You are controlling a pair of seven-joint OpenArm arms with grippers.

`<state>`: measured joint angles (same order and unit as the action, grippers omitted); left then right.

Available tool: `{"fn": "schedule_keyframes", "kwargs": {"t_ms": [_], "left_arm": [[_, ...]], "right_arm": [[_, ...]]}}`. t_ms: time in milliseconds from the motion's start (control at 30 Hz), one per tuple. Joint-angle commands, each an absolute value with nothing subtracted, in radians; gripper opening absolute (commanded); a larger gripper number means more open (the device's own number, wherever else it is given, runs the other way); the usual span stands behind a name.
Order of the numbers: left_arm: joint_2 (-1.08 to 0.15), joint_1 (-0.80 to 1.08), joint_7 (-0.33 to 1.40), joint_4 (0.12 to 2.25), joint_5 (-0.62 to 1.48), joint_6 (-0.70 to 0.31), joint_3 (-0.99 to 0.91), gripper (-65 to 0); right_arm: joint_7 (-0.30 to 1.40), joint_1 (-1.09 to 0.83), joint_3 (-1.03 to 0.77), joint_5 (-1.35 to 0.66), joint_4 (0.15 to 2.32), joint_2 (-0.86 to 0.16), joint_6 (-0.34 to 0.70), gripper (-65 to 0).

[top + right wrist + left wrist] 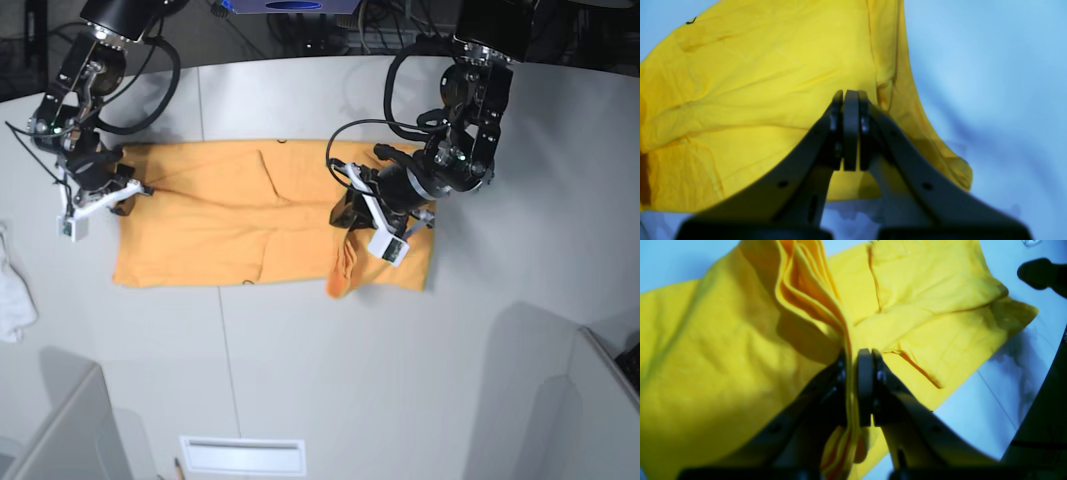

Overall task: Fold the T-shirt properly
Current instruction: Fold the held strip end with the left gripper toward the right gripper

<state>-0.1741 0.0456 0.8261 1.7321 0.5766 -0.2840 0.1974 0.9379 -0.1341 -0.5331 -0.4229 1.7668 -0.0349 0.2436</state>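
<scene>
Both arms (465, 130) low, wrists bent, jaws closed.

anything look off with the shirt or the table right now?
Mostly the orange-yellow cotton T-shirt: it lies half-folded, but the end under the left gripper is bunched into several pinched layers, and a corner sags past the bottom edge. The right gripper looks shut at the opposite edge. A small crumpled white cloth sits alone at the table's edge.

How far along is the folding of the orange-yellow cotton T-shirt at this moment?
Done: the orange-yellow cotton T-shirt lies as a long narrow band, sleeves apparently folded in. In hand: the left gripper is shut on a bunch of its layers; the right gripper is shut at the far end. Left: folding it across its length.
</scene>
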Motion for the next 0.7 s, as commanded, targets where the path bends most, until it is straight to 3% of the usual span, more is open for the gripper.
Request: {"fn": "schedule_keyframes", "kwargs": {"t_ms": [0, 667], "left_arm": [[-0.165, 0.027, 0.803, 1.730, 0.588, -0.286, 0.193, -65.0], [-0.125, -0.041, 0.803, 1.623, 0.588, -0.286, 0.259, -65.0]], "right_arm": [[0.918, -0.125, -0.538, -0.437, 1.788, -0.044, 0.243, -65.0], [0.918, -0.125, -0.538, -0.437, 1.785, -0.044, 0.243, -65.0]]}}
